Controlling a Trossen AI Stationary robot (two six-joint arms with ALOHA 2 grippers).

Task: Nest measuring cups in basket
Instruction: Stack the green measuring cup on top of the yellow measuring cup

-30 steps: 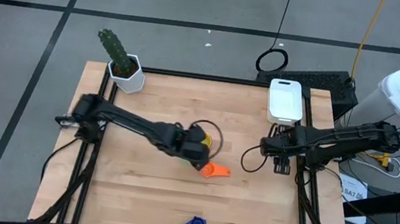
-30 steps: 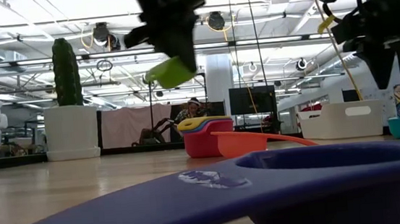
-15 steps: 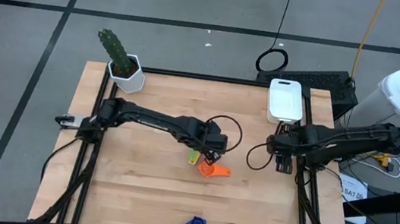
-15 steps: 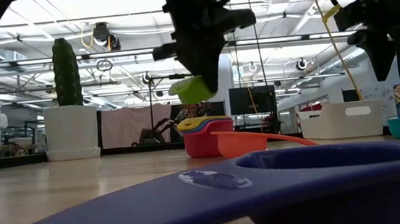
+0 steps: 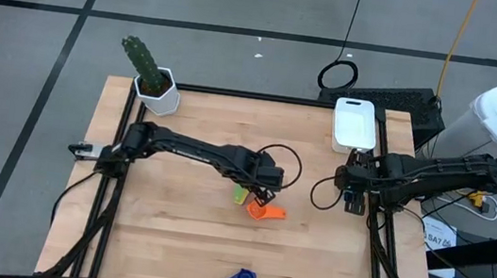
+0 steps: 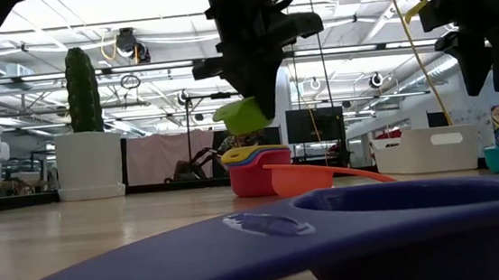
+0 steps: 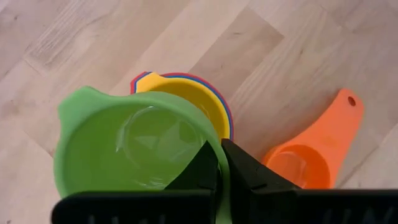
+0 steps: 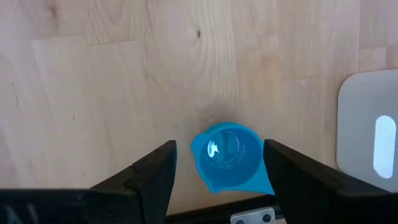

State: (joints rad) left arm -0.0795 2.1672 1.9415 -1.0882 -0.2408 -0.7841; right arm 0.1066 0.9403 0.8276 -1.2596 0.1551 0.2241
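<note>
Tabletop [image 5: 169, 243]: nested cups [image 7: 205, 102] below held green cup [image 7: 134, 149].

Green cup [image 6: 243, 116] hangs above the red cup stack [image 6: 256, 171]; orange cup [image 6: 303, 178] beside it.

- No text, label, brand, number or sign can be read in any view, except on the white sheet.
- The dark blue measuring cup [image 6: 331, 242] carries a pale raised mark on its handle in the low view, too blurred to make out.
- A white sheet [image 5: 438, 234] beside the table's right edge shows dark print in the high view, partly readable as "SA7".
</note>
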